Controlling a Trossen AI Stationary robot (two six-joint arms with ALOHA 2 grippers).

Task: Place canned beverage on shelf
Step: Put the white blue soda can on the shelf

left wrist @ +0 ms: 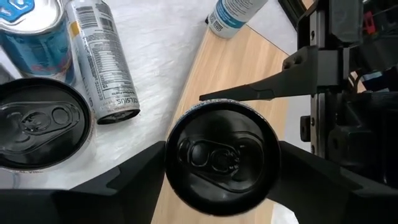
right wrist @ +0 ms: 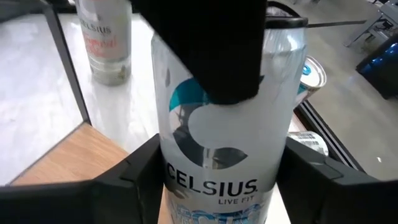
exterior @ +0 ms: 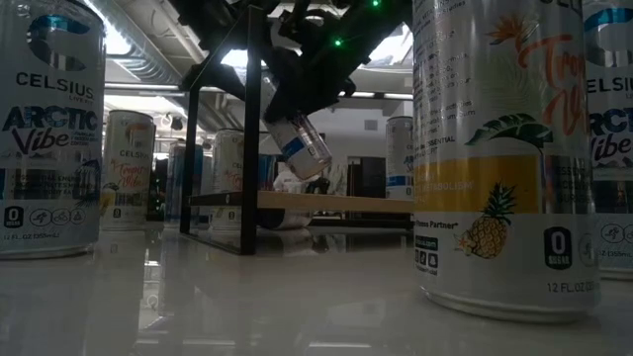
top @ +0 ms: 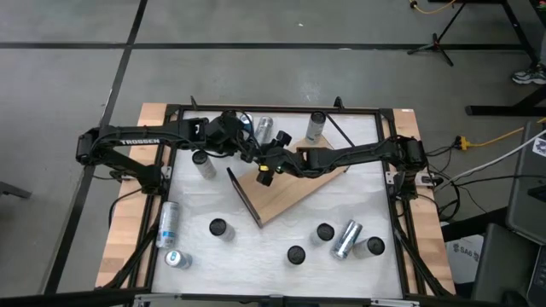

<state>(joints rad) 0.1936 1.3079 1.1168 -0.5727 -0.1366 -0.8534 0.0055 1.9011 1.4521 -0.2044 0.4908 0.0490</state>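
A silver Celsius can [exterior: 302,143] hangs tilted above the light-brown shelf board [top: 294,192], between my two grippers at the table's middle. My right gripper [right wrist: 217,180] reaches in from the right and is shut on the can's body. My left gripper [left wrist: 221,162] comes from the left. Its fingers stand close on either side of the can's dark top end [left wrist: 217,158], and I cannot tell whether they touch it. One left finger [right wrist: 211,50] shows dark in front of the can in the right wrist view. My right gripper pinches the can's side wall [right wrist: 186,180] between its two fingers [right wrist: 140,171], at the label. The fingers come from the table's right, slanting down, and lie across the can. The can is tilted and clear of the shelf board [exterior: 326,202].
Several more cans stand or lie around the board: near the front [top: 219,228] [top: 296,254] [top: 345,239], at the left edge [top: 168,223], at the back [top: 316,126] [top: 264,128]. The shelf's dark end panel [top: 243,198] stands upright. Black frame rails [top: 273,109] ring the table.
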